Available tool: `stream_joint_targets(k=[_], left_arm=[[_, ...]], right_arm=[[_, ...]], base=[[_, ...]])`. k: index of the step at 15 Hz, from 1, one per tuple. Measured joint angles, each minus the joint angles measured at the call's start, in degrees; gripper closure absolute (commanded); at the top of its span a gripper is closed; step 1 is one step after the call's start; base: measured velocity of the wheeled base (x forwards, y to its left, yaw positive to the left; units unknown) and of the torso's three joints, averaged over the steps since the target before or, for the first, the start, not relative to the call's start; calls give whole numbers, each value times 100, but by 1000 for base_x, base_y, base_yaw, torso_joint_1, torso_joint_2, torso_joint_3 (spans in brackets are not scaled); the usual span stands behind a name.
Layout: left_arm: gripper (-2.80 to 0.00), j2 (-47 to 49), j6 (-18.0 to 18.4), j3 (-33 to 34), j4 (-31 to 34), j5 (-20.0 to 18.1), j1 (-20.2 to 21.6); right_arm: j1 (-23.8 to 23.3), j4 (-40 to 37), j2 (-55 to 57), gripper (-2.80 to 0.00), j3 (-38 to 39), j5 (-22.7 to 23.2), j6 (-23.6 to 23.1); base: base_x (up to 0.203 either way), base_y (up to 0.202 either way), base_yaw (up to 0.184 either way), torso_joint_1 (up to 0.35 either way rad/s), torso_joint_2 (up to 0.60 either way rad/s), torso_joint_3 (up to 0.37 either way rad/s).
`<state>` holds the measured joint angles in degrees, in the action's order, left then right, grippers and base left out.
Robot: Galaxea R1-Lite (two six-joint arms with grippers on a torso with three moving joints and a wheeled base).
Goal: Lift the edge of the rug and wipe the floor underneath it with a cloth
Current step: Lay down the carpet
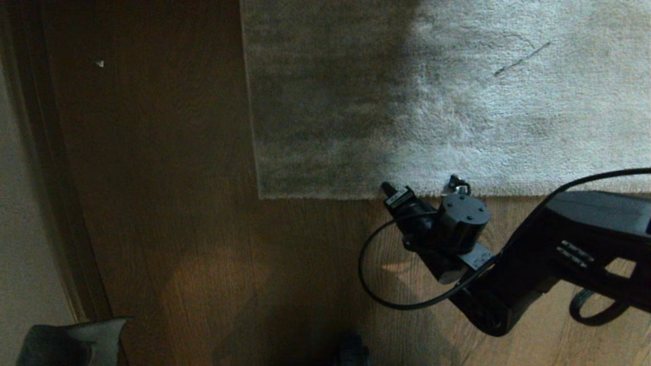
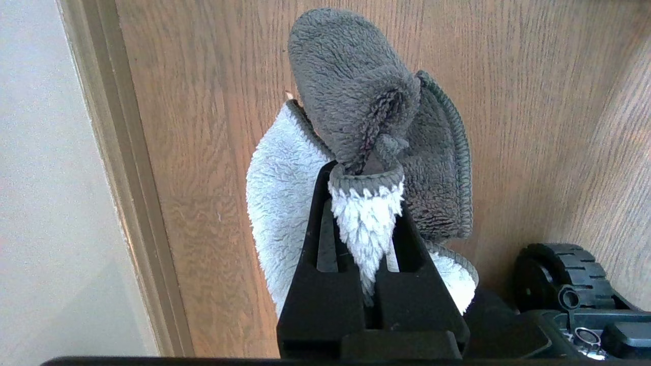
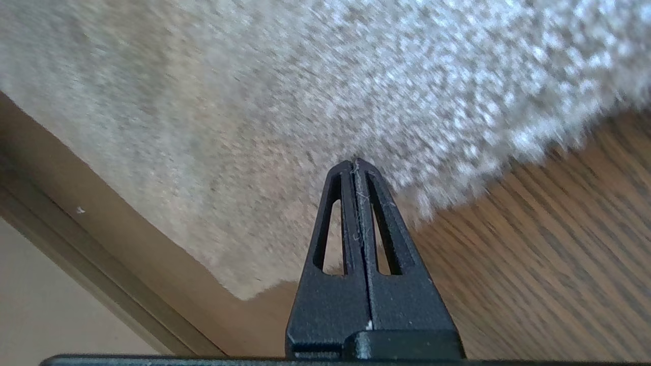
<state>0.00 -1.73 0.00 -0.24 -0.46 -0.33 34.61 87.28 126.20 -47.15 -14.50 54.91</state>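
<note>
My right gripper (image 3: 356,163) clenched empty over rug edge (image 1: 356,195) — hem runs sideways; bare floor (image 1: 178,229) nearer. Left gripper (image 2: 363,175) grasps cloth (image 2: 356,101).

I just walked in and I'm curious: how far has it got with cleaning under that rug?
Barely started. Done: the left claw is shut on the cloth, held over the floor beside the baseboard. In hand: the right claw, shut and empty, is above the rug edge near the rug's corner. Left: the rug lies flat, so gripping and lifting the edge and wiping underneath remain.
</note>
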Motion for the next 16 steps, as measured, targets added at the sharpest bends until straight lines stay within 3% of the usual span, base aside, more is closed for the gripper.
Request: stream_joint_targets(k=[16], left_arm=[[0,0,1,0,1,5,-2]], right_arm=[[11,-21,-20,0,235,-27,-185]], base=[[0,0,0,0,0,0]])
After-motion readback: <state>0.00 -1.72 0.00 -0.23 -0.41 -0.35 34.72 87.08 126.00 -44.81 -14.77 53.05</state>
